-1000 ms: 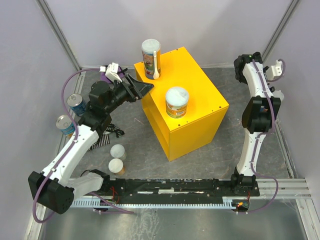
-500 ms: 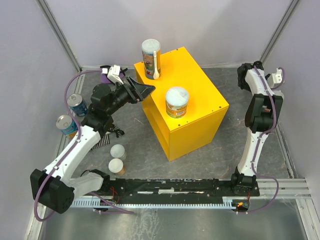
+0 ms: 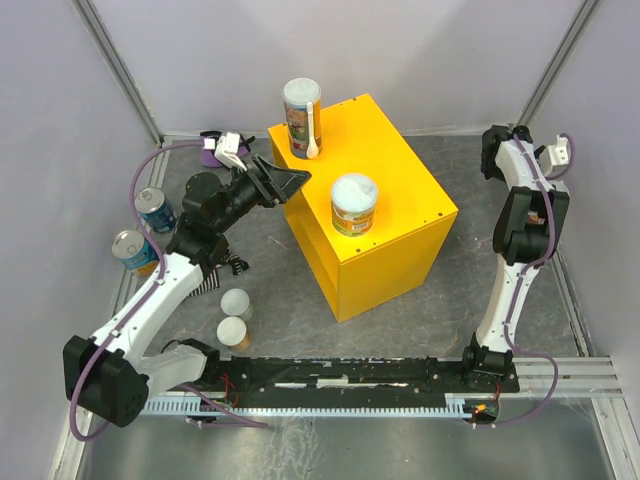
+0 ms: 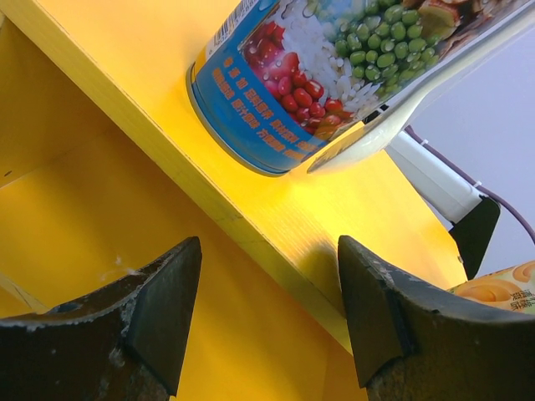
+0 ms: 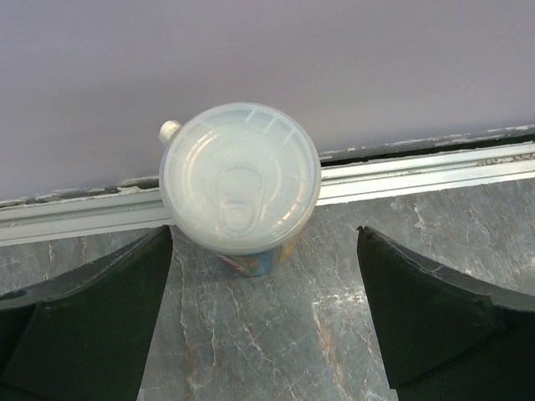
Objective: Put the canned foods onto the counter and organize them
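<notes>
Well, the left gripper (image 4: 269, 251) hangs wide open and empty at the counter's (image 3: 385, 170) far-left corner, just below the tall can (image 3: 300, 115). A short can (image 3: 354, 203) stands near the top's front end. Far right, the right gripper (image 5: 263, 230), jaws spread and holding nothing, hovers over a pale-lidded can (image 5: 240, 188) by the right wall (image 5: 267, 58). Left, four cans (image 3: 155, 208) stand on the floor (image 3: 270, 260).

arms (image 3: 150, 300): white links, black joints | cables (image 3: 133, 190): purple | gripper fingers (image 4: 155, 322): black

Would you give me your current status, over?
Left gripper open at counter edge; two cans on top. Right gripper open over can by wall. Nothing blocking.
</notes>
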Motion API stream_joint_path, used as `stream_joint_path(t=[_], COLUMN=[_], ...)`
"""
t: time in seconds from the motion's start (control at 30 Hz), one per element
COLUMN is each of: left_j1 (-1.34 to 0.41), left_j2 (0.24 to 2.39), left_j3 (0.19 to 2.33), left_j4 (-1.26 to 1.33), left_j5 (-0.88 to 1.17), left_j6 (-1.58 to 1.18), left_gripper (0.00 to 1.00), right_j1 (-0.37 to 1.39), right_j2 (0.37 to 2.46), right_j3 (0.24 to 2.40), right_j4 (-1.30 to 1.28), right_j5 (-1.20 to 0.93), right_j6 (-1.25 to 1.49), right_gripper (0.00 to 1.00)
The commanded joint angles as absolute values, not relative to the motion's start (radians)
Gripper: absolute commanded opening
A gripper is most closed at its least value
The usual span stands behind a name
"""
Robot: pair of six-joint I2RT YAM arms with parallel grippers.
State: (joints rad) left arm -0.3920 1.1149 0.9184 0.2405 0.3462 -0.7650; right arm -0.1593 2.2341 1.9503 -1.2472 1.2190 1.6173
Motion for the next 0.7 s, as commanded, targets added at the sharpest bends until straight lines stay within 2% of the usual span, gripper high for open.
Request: stream_joint_path(t=[0.0, 0.67], left_j1=[-0.388, -0.388], left_j2=[1.134, 1.202], left_j3=[0.904, 0.911], left_j4=[0.285, 0.348], left_j5=[0.362, 0.367], left_j6=[-0.738, -0.744], left_gripper=[0.73, 0.72], right_j1=[-0.17, -0.179], right_j2=[2.251, 2.3], right_j3=[1.946, 1.974], right_j4=[-1.168, -1.045], right_j5=[1.28, 1.283], right_j6=[1.526, 1.369], right_gripper=[0.99, 0.99])
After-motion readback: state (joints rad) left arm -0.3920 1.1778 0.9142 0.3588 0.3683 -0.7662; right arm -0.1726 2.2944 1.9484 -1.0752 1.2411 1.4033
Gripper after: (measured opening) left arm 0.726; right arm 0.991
